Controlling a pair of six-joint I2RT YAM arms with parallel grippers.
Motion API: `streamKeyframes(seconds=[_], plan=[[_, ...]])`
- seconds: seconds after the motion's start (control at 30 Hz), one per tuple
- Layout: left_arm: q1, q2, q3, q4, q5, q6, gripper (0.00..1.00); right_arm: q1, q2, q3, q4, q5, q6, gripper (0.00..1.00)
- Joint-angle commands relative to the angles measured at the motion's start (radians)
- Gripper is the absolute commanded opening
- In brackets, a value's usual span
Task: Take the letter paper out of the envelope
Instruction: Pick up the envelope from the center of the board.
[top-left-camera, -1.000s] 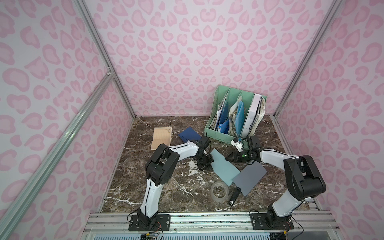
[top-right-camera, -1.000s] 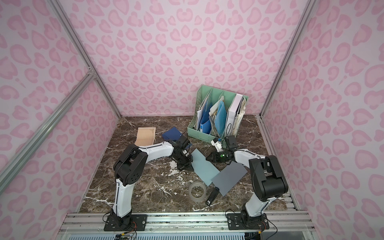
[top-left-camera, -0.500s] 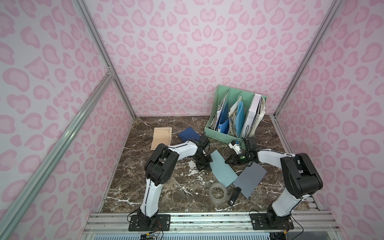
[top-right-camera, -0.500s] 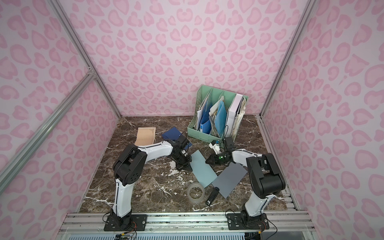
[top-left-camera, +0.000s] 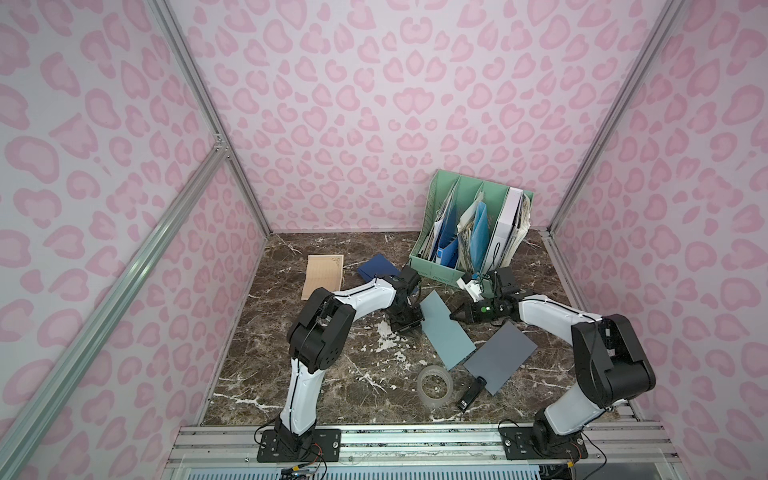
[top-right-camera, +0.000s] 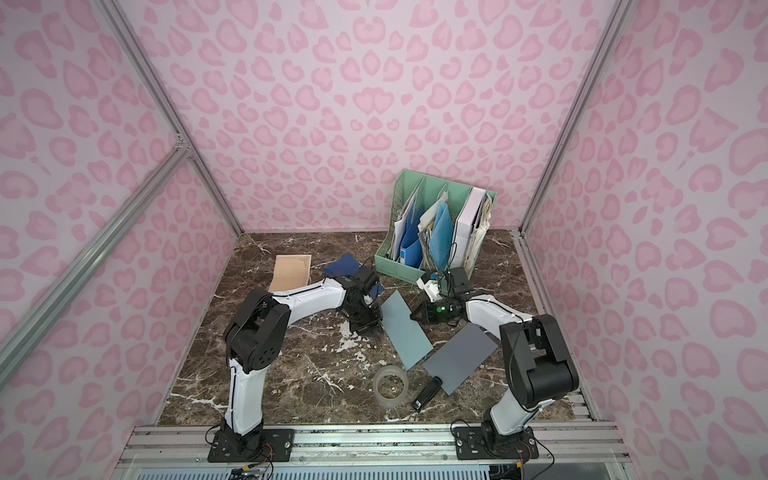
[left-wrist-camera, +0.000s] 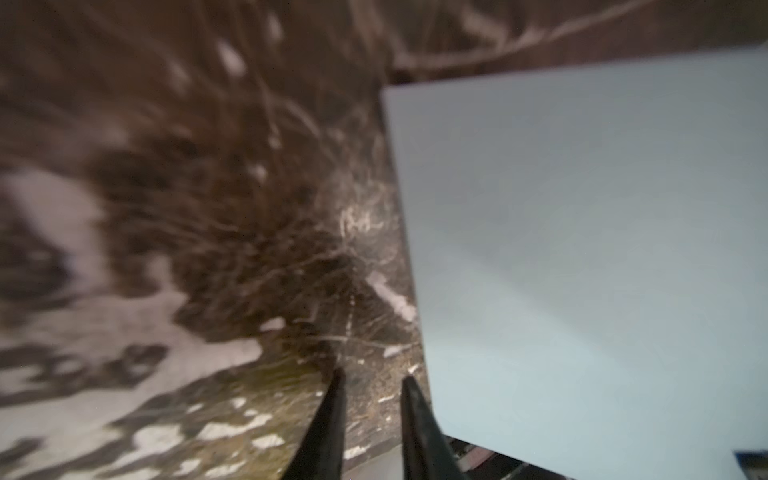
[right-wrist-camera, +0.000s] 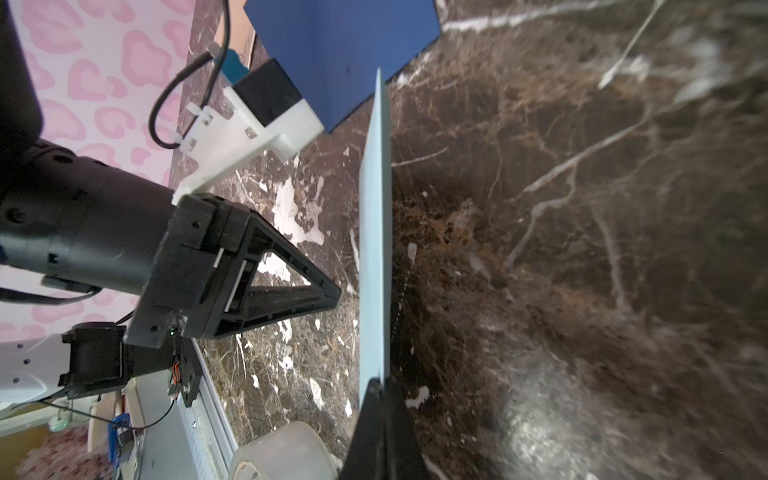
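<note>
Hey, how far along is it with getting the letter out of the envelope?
Looks done: the pale blue sheet and the grey sheet lie as separate pieces, meeting only near a corner; which one is the envelope I cannot tell. In hand: the right end effector is shut on the blue sheet's edge, the left end effector open beside it.
</note>
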Motion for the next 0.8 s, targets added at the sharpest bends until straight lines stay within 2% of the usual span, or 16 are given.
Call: streamKeyframes(seconds=[0.0,0.07,0.2,0.33,0.4,0.47,0.6,0.7,0.77], plan=[[0.018,-0.071,0.053,-0.081,-0.11,-0.004,0.42,0.01,-0.039,0.025,-0.01,0.077,0.004,0.0],[0.04,-0.116,0.11,-0.133,-0.135,-0.023,0.49,0.018,-0.067,0.044,-0.007,0.127,-0.002,0.0],[0.086,-0.194,0.216,-0.227,-0.162,-0.08,0.55,0.054,-0.133,0.093,0.019,0.239,-0.046,0.0],[0.144,-0.265,0.251,-0.25,-0.103,-0.217,0.59,0.213,-0.259,0.101,0.101,0.553,-0.196,0.0],[0.171,-0.302,0.254,-0.251,-0.065,-0.285,0.6,0.322,-0.327,0.063,0.189,0.758,-0.306,0.0],[0.195,-0.353,0.259,-0.256,-0.059,-0.33,0.65,0.447,-0.399,-0.019,0.329,0.943,-0.45,0.0],[0.253,-0.459,0.217,-0.203,-0.05,-0.359,0.72,0.633,-0.471,-0.149,0.553,1.192,-0.773,0.0],[0.3,-0.524,0.158,-0.155,0.006,-0.38,0.91,0.745,-0.467,-0.217,0.69,1.364,-1.029,0.0],[0.332,-0.534,0.148,-0.168,0.086,-0.358,0.91,0.798,-0.456,-0.264,0.774,1.422,-1.219,0.0]])
